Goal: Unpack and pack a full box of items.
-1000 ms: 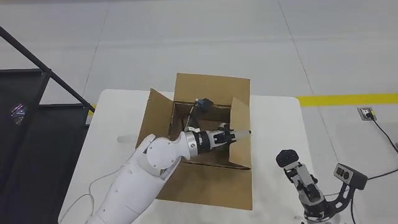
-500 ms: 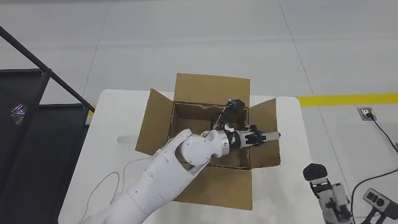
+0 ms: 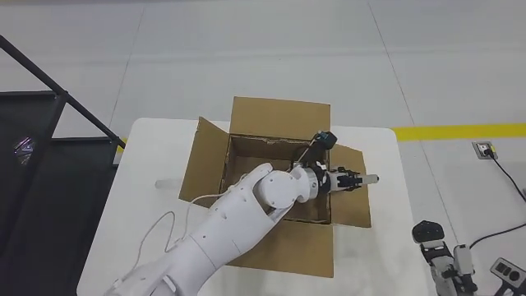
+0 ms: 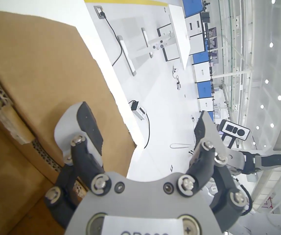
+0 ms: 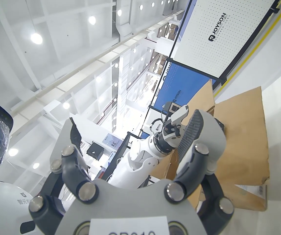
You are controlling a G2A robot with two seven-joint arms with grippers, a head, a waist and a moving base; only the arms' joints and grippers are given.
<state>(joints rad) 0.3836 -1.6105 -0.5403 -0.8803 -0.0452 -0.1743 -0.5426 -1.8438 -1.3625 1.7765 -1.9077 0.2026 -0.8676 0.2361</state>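
A brown cardboard box [image 3: 275, 251] stands open in the middle of the white table [image 3: 140, 214]. My left arm lies across the box's opening and hides what is inside. My left gripper [image 3: 362, 180] is open at the box's right flap [image 3: 352, 201], which is folded outward. In the left wrist view the left gripper [image 4: 145, 125] holds nothing, and one finger [image 4: 89, 125] rests against the right flap [image 4: 45, 62]. My right gripper [image 5: 133, 128] is open and empty, tilted upward off the table's near right corner, where the right arm [image 3: 440, 255] shows from above.
The back flap [image 3: 279, 115] and left flap [image 3: 201, 160] also stand open. A small white thing [image 3: 164, 183] lies on the table left of the box. A black stand [image 3: 49, 156] is beside the table's left edge.
My left gripper has swung to the right across the box and pushed the right flap from upright to folded outward. The right arm has pulled back toward the near right corner.
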